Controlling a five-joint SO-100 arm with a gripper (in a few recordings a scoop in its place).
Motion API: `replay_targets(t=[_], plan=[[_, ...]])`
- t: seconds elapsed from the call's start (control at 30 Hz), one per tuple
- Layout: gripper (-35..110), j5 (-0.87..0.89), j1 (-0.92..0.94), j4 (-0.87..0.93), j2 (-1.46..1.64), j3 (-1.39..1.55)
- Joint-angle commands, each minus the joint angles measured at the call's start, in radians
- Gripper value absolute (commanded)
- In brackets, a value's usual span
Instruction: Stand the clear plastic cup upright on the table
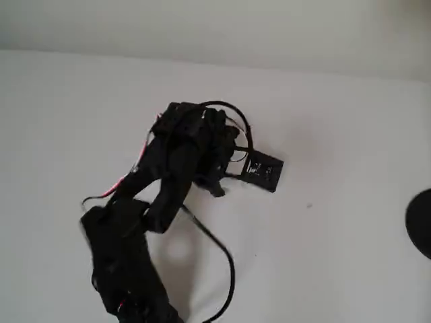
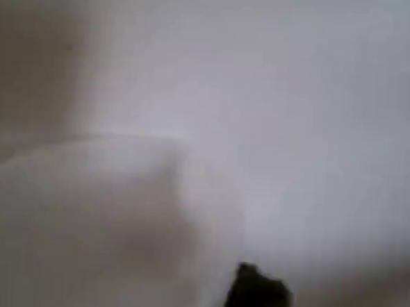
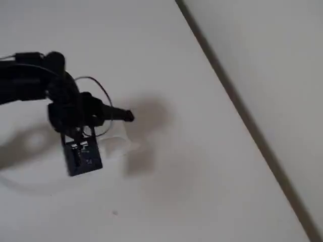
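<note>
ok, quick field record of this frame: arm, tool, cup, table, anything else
arm: black, reaching over the white table
tool: low over the table in the fixed view; jaw state not readable
cup: faint clear shape just under the tool; upright or tipped, cannot tell
wrist view: blurred, whitish
other: dark round object at the right edge, overhead view

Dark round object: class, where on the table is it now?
In the overhead view the dark round object lies on the table at the picture's right edge, partly cut off, well right of the black arm.
</note>
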Motion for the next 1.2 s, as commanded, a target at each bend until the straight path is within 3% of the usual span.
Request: replay_targets(t=[0.0,0.23,0.37,0.77,1.03,1.1,1.17], plan=[[48,0.009,0.034,0.009,-0.104,-0.144],[12,-0.002,0.025,-0.025,-0.215,-0.150],[2,-0.046,0.034,-0.020,-0.195,-0.167],[0,-0.595,0.199,-0.124,0.215,-0.163],[0,-0.838,0.244,-0.202,0.437,-0.130],[0,-0.891,0.244,-0.288,0.543,0.002],[0,-0.974,0.229,-0.492,0.719,0.287]])
